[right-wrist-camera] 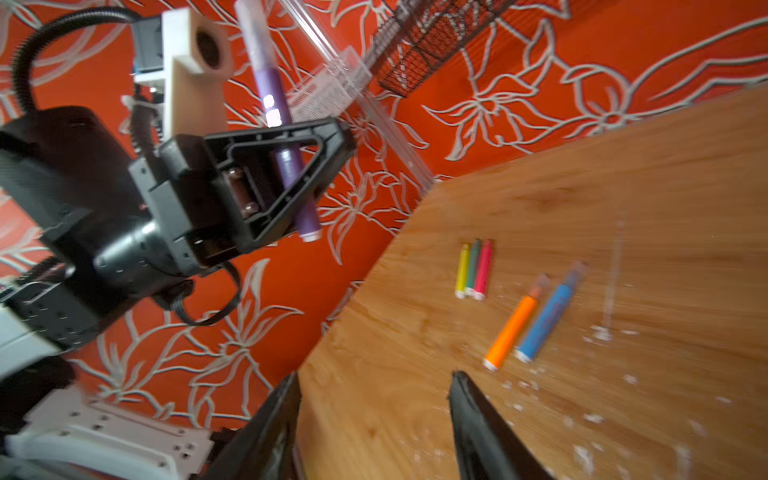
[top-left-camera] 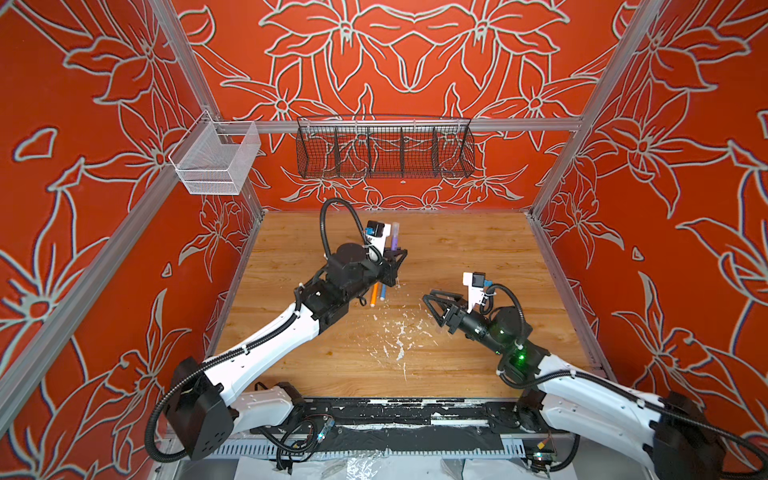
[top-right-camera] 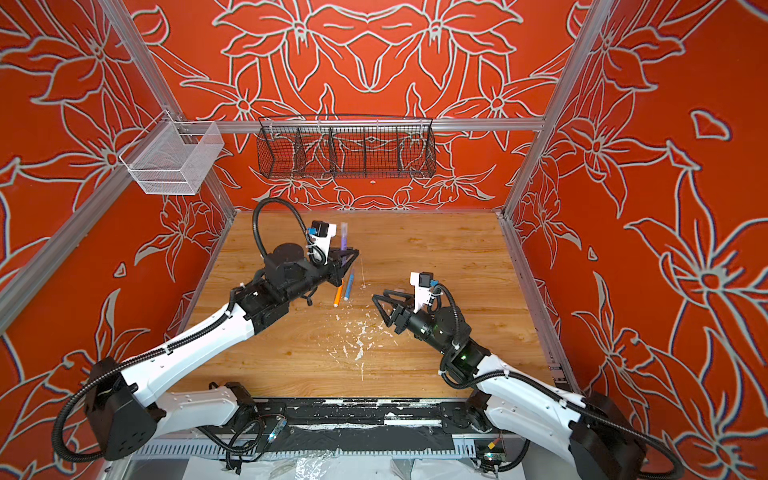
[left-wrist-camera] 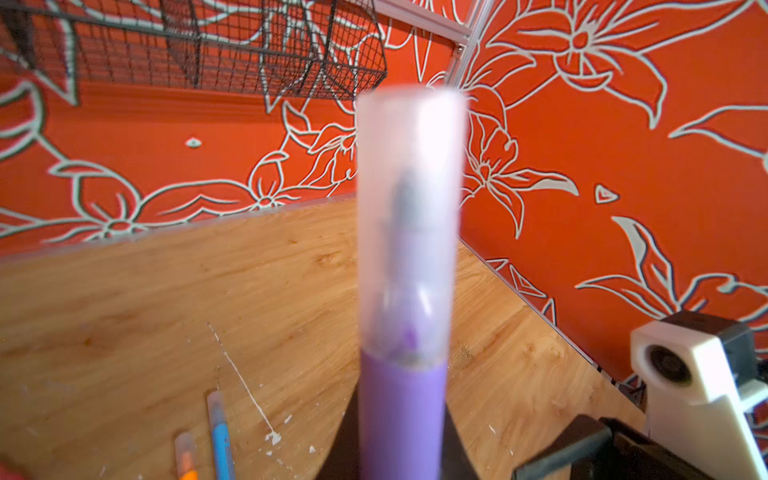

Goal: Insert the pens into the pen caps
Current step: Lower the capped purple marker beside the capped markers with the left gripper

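Cap [left-wrist-camera: 409, 208] sits on purple pen [left-wrist-camera: 401, 415], clamped in left gripper [top-left-camera: 395, 254] — right gripper [right-wrist-camera: 374, 376] wide, empty; you confirm full seating before laydown.

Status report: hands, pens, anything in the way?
Left hand shut on capped purple pen. Right hand open, empty. Orange pen, blue pen lie capped. Nothing blocking.

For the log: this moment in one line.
left claw: shut on capped purple pen | right claw: open, empty | orange pen, blue pen: capped, on table
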### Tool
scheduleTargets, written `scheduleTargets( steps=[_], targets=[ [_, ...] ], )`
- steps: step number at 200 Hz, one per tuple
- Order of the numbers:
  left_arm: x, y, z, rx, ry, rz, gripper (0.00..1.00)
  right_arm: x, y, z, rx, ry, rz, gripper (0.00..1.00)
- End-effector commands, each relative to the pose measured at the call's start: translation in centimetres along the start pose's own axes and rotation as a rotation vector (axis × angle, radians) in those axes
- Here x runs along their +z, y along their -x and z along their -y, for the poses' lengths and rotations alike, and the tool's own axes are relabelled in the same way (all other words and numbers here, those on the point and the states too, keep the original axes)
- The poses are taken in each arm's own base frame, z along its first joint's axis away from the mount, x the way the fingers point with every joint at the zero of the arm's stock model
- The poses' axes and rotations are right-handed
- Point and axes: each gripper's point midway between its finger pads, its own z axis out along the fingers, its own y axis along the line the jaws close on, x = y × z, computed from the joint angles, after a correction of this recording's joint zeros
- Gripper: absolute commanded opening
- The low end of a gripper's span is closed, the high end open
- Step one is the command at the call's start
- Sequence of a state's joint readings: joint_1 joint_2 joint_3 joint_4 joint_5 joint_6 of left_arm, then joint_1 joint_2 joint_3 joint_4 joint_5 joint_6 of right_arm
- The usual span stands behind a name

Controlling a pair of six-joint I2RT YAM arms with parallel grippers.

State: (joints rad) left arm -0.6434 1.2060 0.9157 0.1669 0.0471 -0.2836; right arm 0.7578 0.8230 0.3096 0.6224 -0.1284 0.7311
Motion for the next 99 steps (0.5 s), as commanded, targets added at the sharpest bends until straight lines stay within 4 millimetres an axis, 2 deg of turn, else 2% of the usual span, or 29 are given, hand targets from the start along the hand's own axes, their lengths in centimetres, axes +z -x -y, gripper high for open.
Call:
scheduleTargets(
  steps=[1, 16, 29, 38, 48, 56, 80, 99],
  targets=[
    [0.8, -4.5, -3.7, -0.123, 0.161, -0.063, 0.0, -2.1, 0.0, 5.0, -0.031, -0.271, 0.029, 0.66],
    [0.5, -8.0, -6.4, -0.117, 0.285, -0.146, 0.0, -3.1, 0.6, 6.6, -0.059, -0.365, 0.065, 0.7],
    [0.5, -10.6, -8.1, -0.046, 0.338, -0.196, 0.0, -3.4, 1.0, 7.3, -0.102, -0.41, 0.08, 0.71],
    [0.8, -11.5, -9.4, -0.011, 0.392, -0.218, 0.0, -3.3, 1.2, 7.7, -0.132, -0.437, 0.077, 0.71],
    [1.2, -11.9, -10.7, -0.071, 0.464, -0.262, 0.0, -3.2, 1.4, 8.1, -0.15, -0.483, 0.062, 0.71],
    [2.2, -12.4, -10.5, -0.099, 0.437, -0.317, 0.0, -2.9, 1.6, 8.3, -0.169, -0.507, 0.042, 0.71],
    [5.0, -14.5, -8.2, -0.104, 0.297, -0.486, 0.0, -1.5, 1.6, 8.3, -0.217, -0.552, -0.05, 0.68],
    [6.1, -16.6, -8.2, -0.142, 0.289, -0.564, 0.0, -0.6, 0.9, 8.9, -0.227, -0.587, -0.114, 0.67]
  ],
)
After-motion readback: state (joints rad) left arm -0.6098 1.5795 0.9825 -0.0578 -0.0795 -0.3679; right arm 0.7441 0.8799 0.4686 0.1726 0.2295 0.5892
